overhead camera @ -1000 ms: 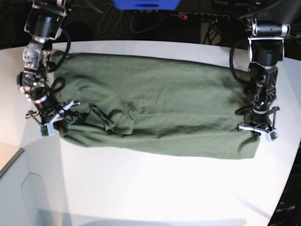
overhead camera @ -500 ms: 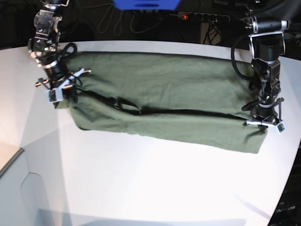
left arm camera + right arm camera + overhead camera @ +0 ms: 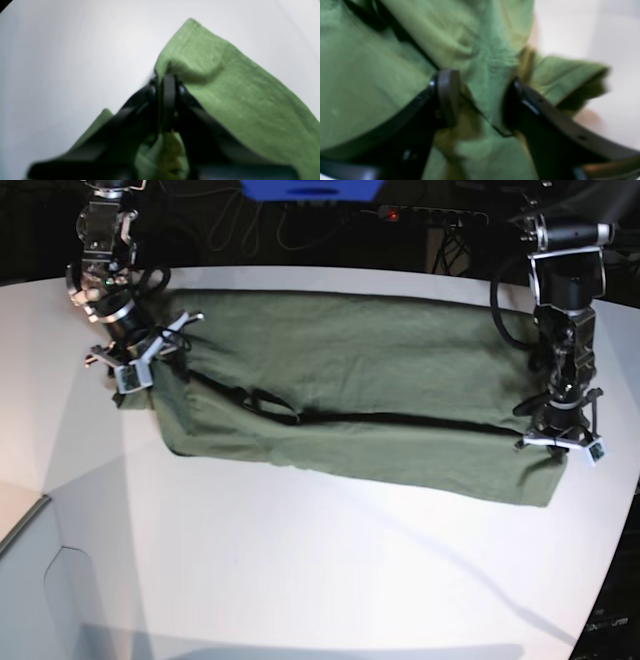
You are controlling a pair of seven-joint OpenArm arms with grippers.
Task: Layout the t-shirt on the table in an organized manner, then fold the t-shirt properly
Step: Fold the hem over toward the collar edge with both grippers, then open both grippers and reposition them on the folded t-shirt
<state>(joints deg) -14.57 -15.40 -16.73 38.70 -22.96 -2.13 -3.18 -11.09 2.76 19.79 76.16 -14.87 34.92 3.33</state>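
Olive t-shirt (image 3: 350,400) spread wide across the far half of the white table (image 3: 300,580). Left gripper (image 3: 166,82) pressed together, pinching a hemmed corner. Right gripper (image 3: 480,100) spread apart, cloth lying between.

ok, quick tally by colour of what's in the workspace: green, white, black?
Green: 1, the t-shirt
White: 1, the table
Black: 2, the left gripper and the right gripper
Total: 4
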